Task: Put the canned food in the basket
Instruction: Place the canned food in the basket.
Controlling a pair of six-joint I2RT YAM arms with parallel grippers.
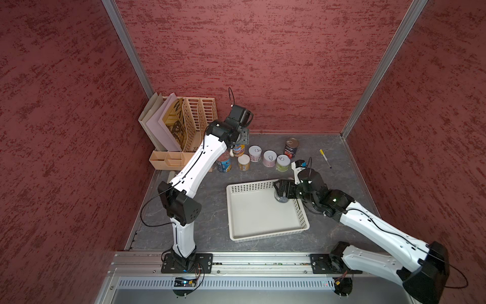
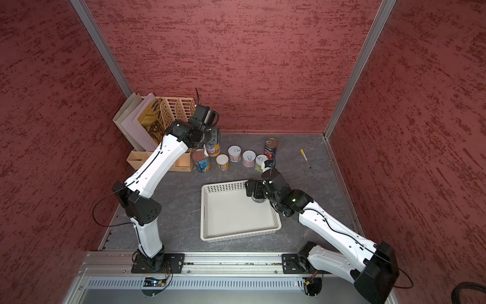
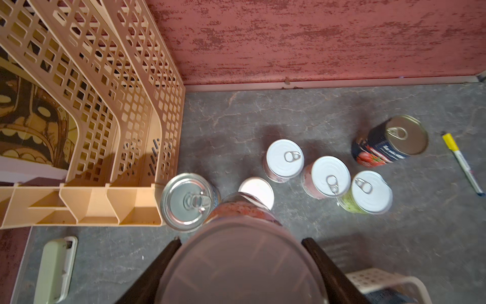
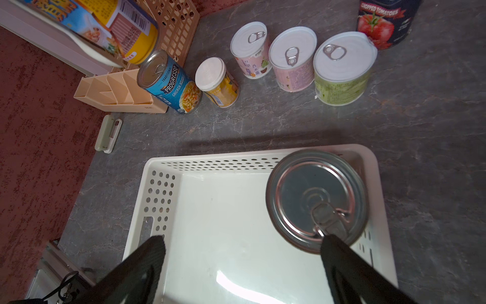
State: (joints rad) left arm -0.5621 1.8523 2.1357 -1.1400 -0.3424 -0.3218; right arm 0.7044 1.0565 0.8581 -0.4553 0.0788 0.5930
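Basket (image 1: 257,215) lies on the bench (image 1: 213,210), low and a bit right of the middle in both top views. A silver can (image 4: 315,194) stands inside it, in the basket's upper right corner in the top views. The right end effector (image 4: 243,240) hangs over that can with its jaws spread wide and holds nothing. I think this can is let go and done, and it sits in a corner to leave room for more.

The left end effector (image 3: 241,240) is in the upper middle of the top views, beside the organizer (image 1: 194,115). It is pinching the lifted can (image 1: 238,150), which looks up off the bench, I think to bring it to the basket.

Six more wait on the bench above the basket in the top views: a blue can (image 1: 224,164), a yellow can (image 1: 243,162), two pink cans (image 1: 255,153), a green can (image 1: 283,163) and a tomato can (image 1: 291,148). They stand close together, so a grab from above fits best. The pen (image 1: 325,158) at the right is not food, so it should stay
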